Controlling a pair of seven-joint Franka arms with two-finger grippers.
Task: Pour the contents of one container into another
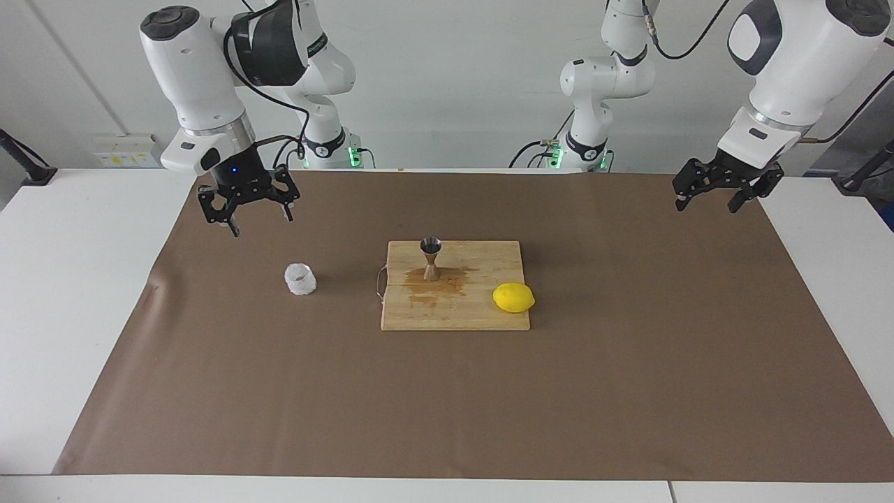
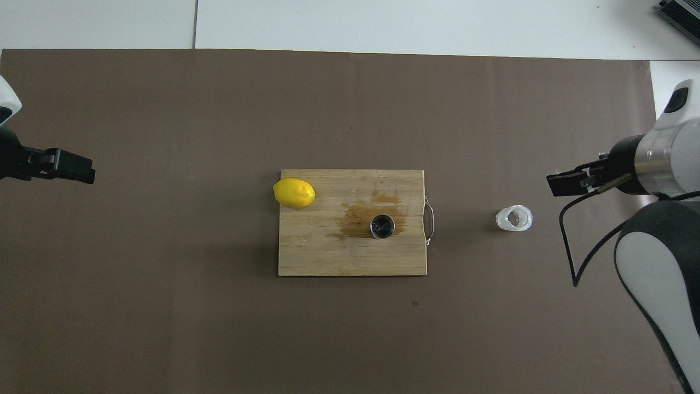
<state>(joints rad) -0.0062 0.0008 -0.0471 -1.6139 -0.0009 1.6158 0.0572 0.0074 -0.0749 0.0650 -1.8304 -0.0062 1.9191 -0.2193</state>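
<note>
While seen from the facing camera: steel jigger (image 1: 431, 258) upright on wooden cutting board (image 1: 454, 307), standing in a brown wet stain (image 1: 438, 283) spread over the wood. Yellow lemon (image 1: 513, 297) on the board's edge toward the left arm's end, a little farther from the robots than the jigger. Metal handle (image 1: 380, 283) on the board's edge toward the right arm's end. Translucent crinkled cup (image 1: 300, 279) resting on the brown mat (image 1: 209, 363) toward the right arm's end, well apart from the board, standing upright with its mouth up. Right hand (image 1: 260, 212) raised over the mat, nearer to the right arm's base than the cup, fingers spread apart and holding nothing. Left hand (image 1: 705, 195) raised over the mat's corner at the left arm's end, fingers apart, holding nothing, well apart from everything on the board. White desk (image 1: 63, 279) showing around the mat.

From the overhead camera: jigger (image 2: 382, 226) seen straight down as a dark round mouth within the stain (image 2: 366, 214). Lemon (image 2: 294, 192) overhanging the board (image 2: 328, 257) corner. Cup (image 2: 514, 218) on the mat (image 2: 164, 301), beside the board's handle (image 2: 430, 221) but apart from it. Right hand (image 2: 569, 183) just beside the cup, not over it. Left hand (image 2: 68, 166) at the mat's edge, finger spread not readable in this view.
</note>
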